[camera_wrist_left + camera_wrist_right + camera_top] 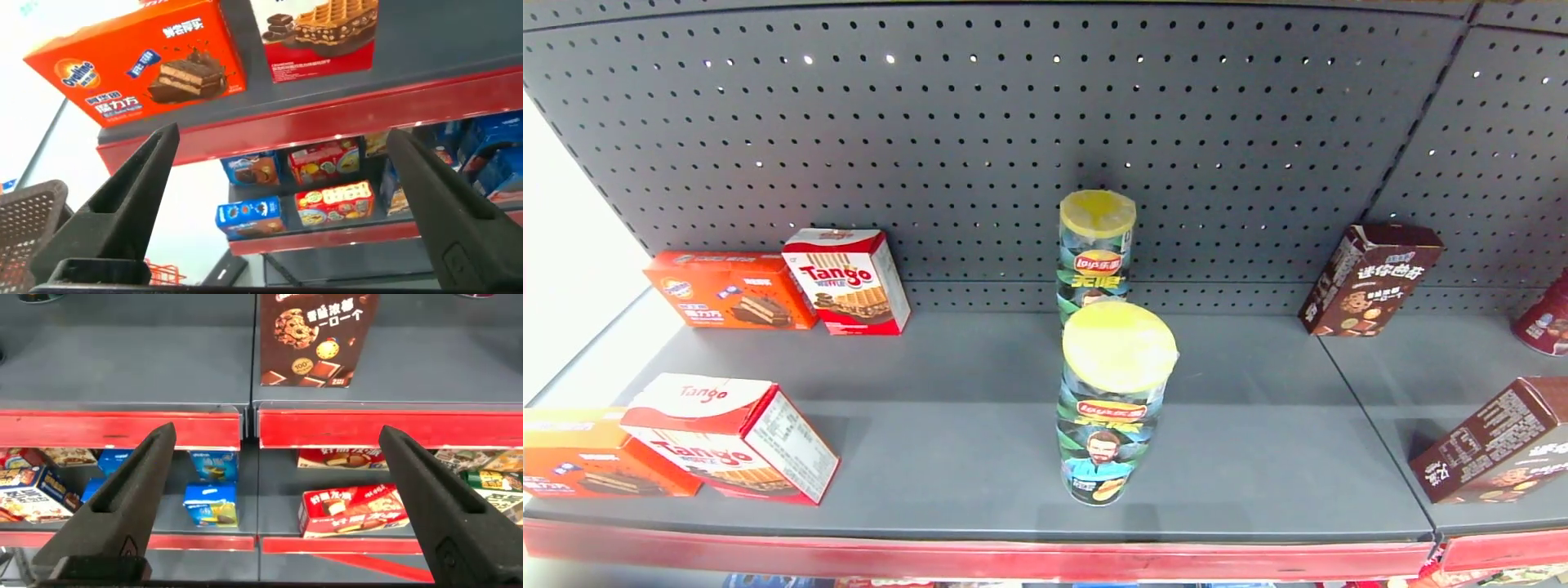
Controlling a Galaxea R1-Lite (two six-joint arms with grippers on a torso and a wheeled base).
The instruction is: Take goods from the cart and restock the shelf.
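Grey metal shelf (pixel 947 425) in head view, pegboard (pixel 931 122) behind, red strip (pixel 980 559) along the front edge. Mid-shelf: two upright chip cans with yellow lids, front can (pixel 1112 408) near the edge, rear can (pixel 1094 253) straight behind it by the pegboard; touching or apart, cannot tell. Left side: rear orange box (pixel 727 290) and rear wafer box (pixel 849 282) side by side at the back, touching; front orange box (pixel 588 457) and front wafer box (pixel 735 441) side by side near the edge, wafer one angled. Right side, past the shelf seam: rear brown box (pixel 1368 282) tilted at the pegboard, front brown box (pixel 1494 441) near the edge, dark red can (pixel 1547 318) cut off at the frame side. Left wrist view: left gripper (pixel 282 131) below shelf level, fingers spread wide, nothing held between them; front orange box (pixel 139 61) and front wafer box (pixel 319 33) above on the shelf lip; lower shelves (pixel 327 233) beyond with blue boxes (pixel 252 216) and red boxes (pixel 335 200); dark mesh basket (pixel 29 220) low beside the gripper. Right wrist view: right gripper (pixel 276 429) also wide open and empty, facing the red strip (pixel 384 429); front brown box (pixel 315 335) upright on the shelf just past the seam; lower shelves (pixel 204 539) stocked with blue packs (pixel 211 502) and a red pack (pixel 351 510).
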